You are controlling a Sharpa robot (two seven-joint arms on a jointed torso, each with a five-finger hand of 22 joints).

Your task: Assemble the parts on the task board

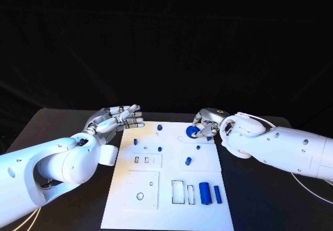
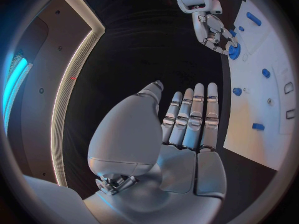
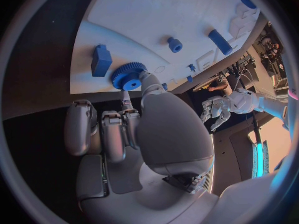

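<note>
Lying flat in the middle of a black bench (image 1: pixel 62 125), the white task board (image 1: pixel 166 192) carries no brand, label or writing that can be read. Beyond the bench the background is dark.

A blue gear (image 1: pixel 193 132) sits at the far right part of the task board. The right robot hand (image 1: pixel 207 123) is on it: in the right wrist view the thumb tip and a fingertip touch the gear's (image 3: pixel 129 76) toothed rim, while the other fingers (image 3: pixel 79 127) are curled in beside the palm. Just beside the gear, towards the board's right edge, stands a blue block (image 3: pixel 101 59).

The left robot hand (image 1: pixel 116 120) hovers over the bench just off the task board's far left corner, with its fingers (image 2: pixel 190 117) straight, side by side and holding nothing. It touches none of the parts.

Other blue parts are spread over the task board. A small peg (image 1: pixel 160 127) stands near the far edge at the middle, another small piece (image 1: pixel 135 141) stands near the left edge, and a small peg (image 1: pixel 188 160) sits on a raised square plate to the right of centre. At the near right corner of the task board, a thick blue cylinder (image 1: pixel 205 193) and a thinner blue rod (image 1: pixel 217 194) lie side by side, just beside two rectangular slots (image 1: pixel 178 191).
</note>
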